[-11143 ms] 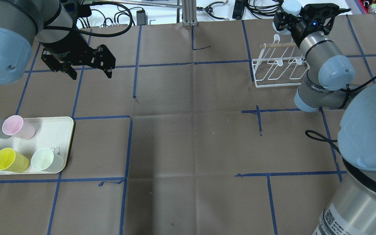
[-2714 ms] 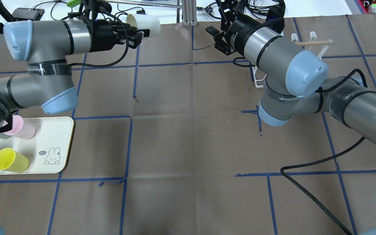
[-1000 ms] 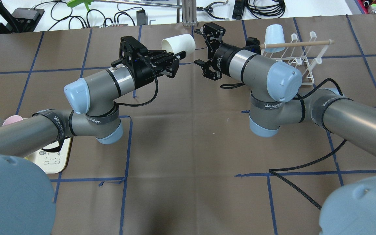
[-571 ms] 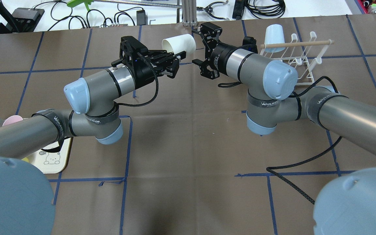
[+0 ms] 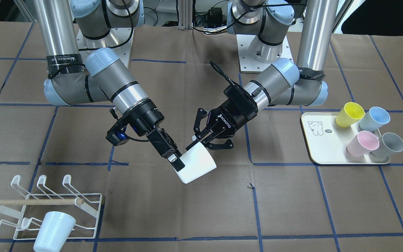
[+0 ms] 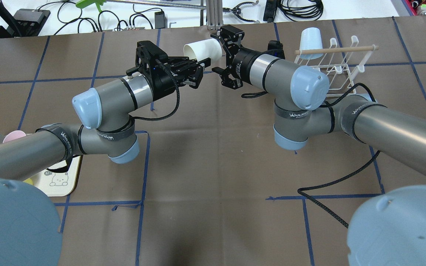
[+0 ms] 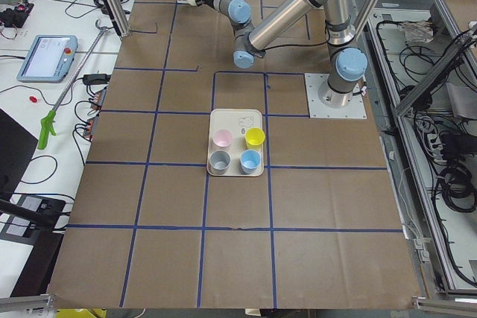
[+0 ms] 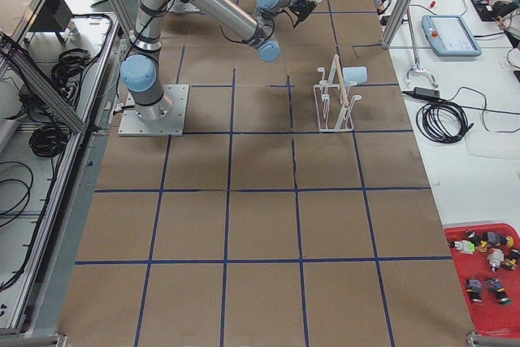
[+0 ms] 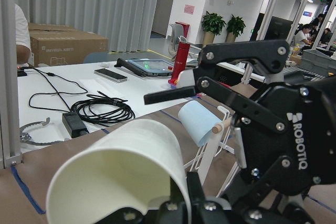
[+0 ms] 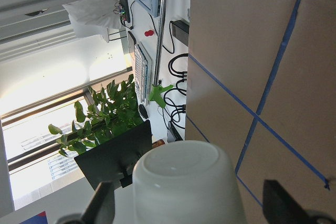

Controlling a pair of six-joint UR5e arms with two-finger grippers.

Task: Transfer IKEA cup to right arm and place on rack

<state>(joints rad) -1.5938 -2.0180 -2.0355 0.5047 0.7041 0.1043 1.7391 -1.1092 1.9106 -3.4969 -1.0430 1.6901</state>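
Observation:
A white cup [image 6: 203,50] hangs in the air on its side over the far middle of the table. My left gripper [image 6: 200,64] is shut on its rim. It also shows in the front view [image 5: 198,162] and the left wrist view [image 9: 115,182]. My right gripper [image 6: 221,53] is open, with its jaws on either side of the cup's base. The right wrist view shows the cup's base [image 10: 184,187] between the spread fingers [image 10: 102,203], with gaps on both sides. The white wire rack [image 6: 340,70] stands behind the right arm.
A pale blue cup [image 6: 310,38] hangs upside down on the rack [image 5: 40,206]. A cream tray [image 5: 320,147] on the left arm's side holds yellow [image 5: 349,113], blue [image 5: 373,117], pink [image 5: 362,143] and grey [image 5: 388,145] cups. A braided cable [image 6: 327,184] hangs from the right arm.
My right gripper has moved left toward the cup, and its open jaws now straddle the base. My left gripper has taken the cup from the tray.

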